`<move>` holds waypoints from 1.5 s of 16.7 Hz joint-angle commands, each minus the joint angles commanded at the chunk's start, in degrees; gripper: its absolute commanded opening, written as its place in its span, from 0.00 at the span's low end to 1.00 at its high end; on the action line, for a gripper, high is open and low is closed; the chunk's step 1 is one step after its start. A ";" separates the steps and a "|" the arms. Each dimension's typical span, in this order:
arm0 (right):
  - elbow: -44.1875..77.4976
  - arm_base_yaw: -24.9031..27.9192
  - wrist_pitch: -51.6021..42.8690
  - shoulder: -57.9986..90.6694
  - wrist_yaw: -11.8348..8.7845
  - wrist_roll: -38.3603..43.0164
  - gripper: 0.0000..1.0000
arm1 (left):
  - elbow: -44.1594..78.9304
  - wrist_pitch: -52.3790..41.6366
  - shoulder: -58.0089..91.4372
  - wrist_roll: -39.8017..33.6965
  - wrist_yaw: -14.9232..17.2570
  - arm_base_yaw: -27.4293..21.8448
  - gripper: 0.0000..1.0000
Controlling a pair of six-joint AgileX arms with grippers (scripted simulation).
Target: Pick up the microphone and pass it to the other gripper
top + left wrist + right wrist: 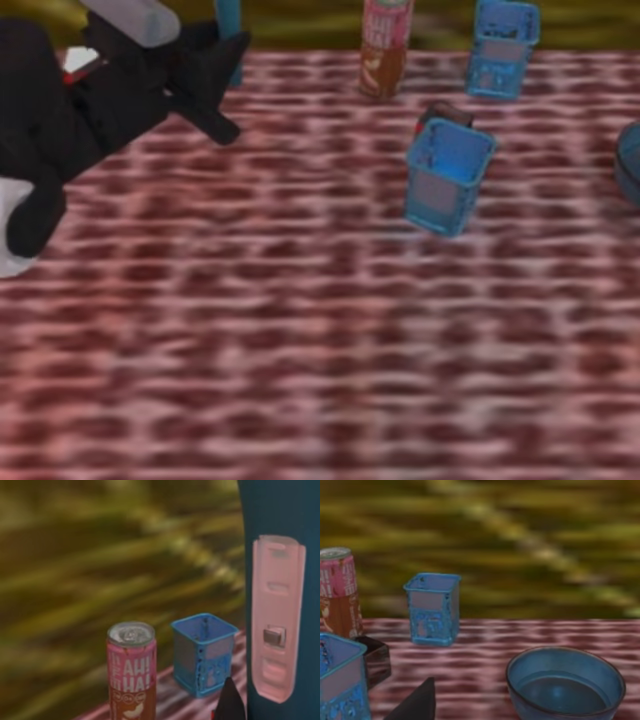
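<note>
My left gripper [215, 85] sits right beside the microphone [229, 35], fingers closed around it, I think, holding it. The lift and pass are still left.

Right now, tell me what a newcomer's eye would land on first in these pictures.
First, the black left gripper at the table's far left corner, closed on the upright teal microphone, whose pale switch fills the left wrist view. Next, two blue mesh baskets on the brick-patterned table, right of centre, with a pink can at the far edge. A blue bowl sits at the right edge.
</note>
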 joint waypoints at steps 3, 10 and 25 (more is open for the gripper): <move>0.00 0.00 0.00 0.00 0.00 0.00 1.00 | 0.00 0.00 0.00 0.00 0.00 0.00 0.00; 0.00 0.00 0.00 0.00 0.00 0.00 1.00 | -1.65 2.54 -1.87 -0.83 -8.68 -8.36 0.00; 0.00 0.00 0.00 0.00 0.00 0.00 1.00 | -4.96 6.62 -5.84 -2.38 -22.72 -21.64 0.00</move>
